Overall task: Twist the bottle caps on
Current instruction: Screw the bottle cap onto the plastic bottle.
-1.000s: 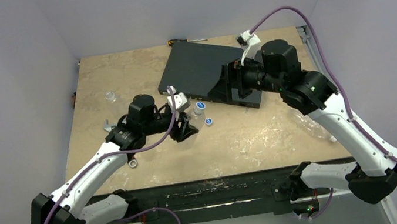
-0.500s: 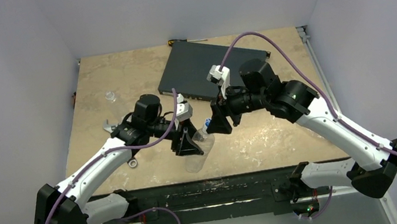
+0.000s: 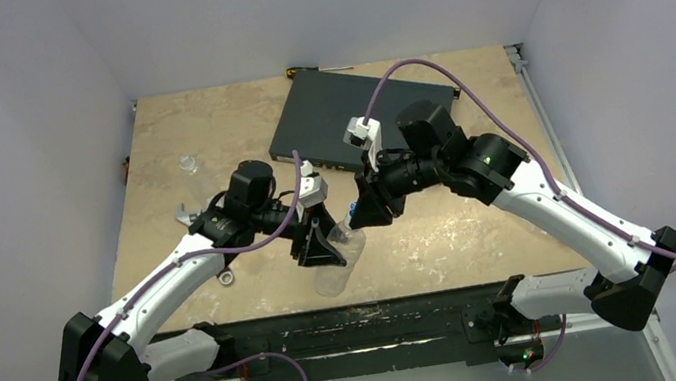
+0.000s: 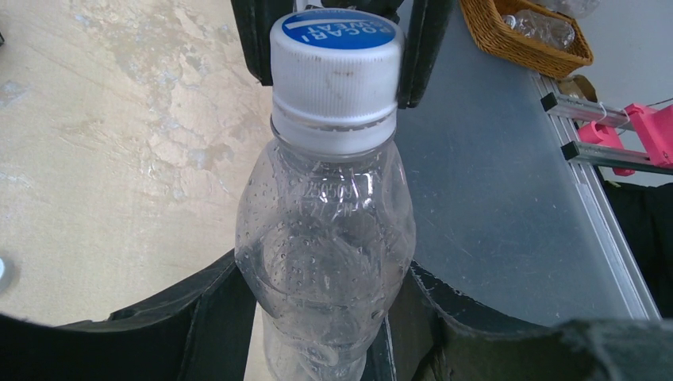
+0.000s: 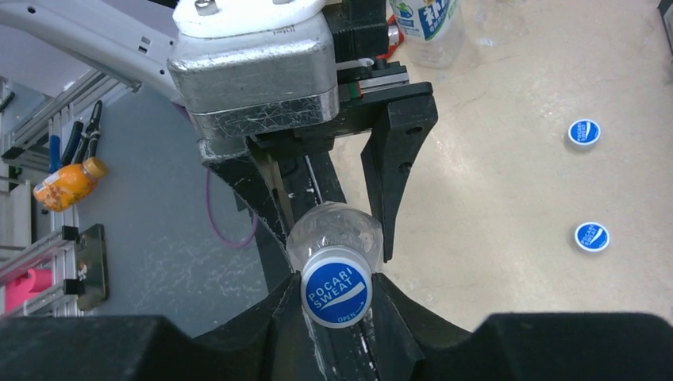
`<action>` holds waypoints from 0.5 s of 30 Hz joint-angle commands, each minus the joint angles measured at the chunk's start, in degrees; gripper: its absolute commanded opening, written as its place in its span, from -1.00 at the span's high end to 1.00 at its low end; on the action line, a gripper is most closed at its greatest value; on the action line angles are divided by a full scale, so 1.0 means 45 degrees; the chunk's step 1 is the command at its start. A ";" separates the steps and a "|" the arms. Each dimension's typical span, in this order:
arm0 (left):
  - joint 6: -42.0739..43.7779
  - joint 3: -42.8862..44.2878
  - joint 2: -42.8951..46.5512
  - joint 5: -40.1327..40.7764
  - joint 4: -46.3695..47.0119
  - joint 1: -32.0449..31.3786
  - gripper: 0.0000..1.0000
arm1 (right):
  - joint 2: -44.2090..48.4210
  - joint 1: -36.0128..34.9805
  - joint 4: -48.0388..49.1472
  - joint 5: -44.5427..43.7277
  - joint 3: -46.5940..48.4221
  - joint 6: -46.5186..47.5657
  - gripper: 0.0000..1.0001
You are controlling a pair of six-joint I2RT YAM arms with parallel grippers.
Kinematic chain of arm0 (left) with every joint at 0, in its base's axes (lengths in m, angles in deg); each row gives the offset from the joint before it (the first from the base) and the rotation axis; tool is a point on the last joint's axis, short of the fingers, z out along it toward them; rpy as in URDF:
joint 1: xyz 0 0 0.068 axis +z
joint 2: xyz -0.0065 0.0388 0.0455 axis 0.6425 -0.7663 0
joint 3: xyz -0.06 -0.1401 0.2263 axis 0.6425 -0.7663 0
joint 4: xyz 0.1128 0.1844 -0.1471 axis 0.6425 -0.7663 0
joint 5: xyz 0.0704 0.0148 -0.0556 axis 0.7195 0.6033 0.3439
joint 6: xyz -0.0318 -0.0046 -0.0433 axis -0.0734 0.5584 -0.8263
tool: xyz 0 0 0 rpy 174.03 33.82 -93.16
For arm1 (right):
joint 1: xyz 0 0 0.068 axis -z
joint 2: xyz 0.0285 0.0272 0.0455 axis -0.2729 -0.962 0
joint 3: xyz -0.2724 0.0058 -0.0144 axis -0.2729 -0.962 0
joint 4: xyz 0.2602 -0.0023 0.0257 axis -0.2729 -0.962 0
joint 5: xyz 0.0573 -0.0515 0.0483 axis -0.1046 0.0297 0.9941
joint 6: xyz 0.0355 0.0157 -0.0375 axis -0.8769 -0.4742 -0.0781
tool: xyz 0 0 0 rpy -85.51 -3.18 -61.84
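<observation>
Bottle [image 4: 325, 262], clear, gripped around its body by left gripper [image 3: 320, 245]; right gripper [image 3: 370, 210] pinches its blue cap [image 4: 333, 55]. Only right wrist view shows two loose caps [image 5: 591, 236] on table [image 5: 492, 182].

We find the middle of the table [image 3: 443, 245] blocked: the left gripper [image 3: 320, 247] and the right gripper [image 3: 365, 215] meet on the bottle [image 3: 336, 274] and its cap [image 4: 333, 48]. Beyond them the flat black box [image 3: 329, 121] bars the far centre. We see passage at far left, past a small bottle [image 3: 188, 162], and at far right.
</observation>
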 commanded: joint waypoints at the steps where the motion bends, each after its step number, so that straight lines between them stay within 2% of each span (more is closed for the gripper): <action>1: 0.0153 0.0279 -0.0047 -0.0494 0.0277 0.0115 1.00 | 0.0158 -0.0059 0.0294 0.0238 0.0180 -0.0079 0.38; 5: 0.0217 0.0287 0.0001 0.0315 0.0225 0.0100 1.00 | 0.0061 -0.0056 0.0435 -0.0029 0.0216 -0.0886 0.74; 6: 0.0212 0.0331 0.0070 0.0899 0.0258 0.0098 1.00 | -0.0022 -0.0063 0.0457 -0.0150 0.0209 -0.1306 0.78; 8: -0.0026 0.0370 0.0285 0.2629 0.0608 0.0098 1.00 | -0.0269 -0.0063 0.0364 -0.0489 0.0284 -0.2015 0.85; 10: -0.0368 0.0405 0.0599 0.5249 0.1176 0.0108 1.00 | -0.0599 -0.0050 0.0227 -0.1056 0.0475 -0.2952 0.89; 15: -0.0628 0.0457 0.1210 0.9196 0.2760 0.0017 1.00 | -0.1775 -0.0061 -0.0531 -0.3433 0.1255 -0.5381 0.97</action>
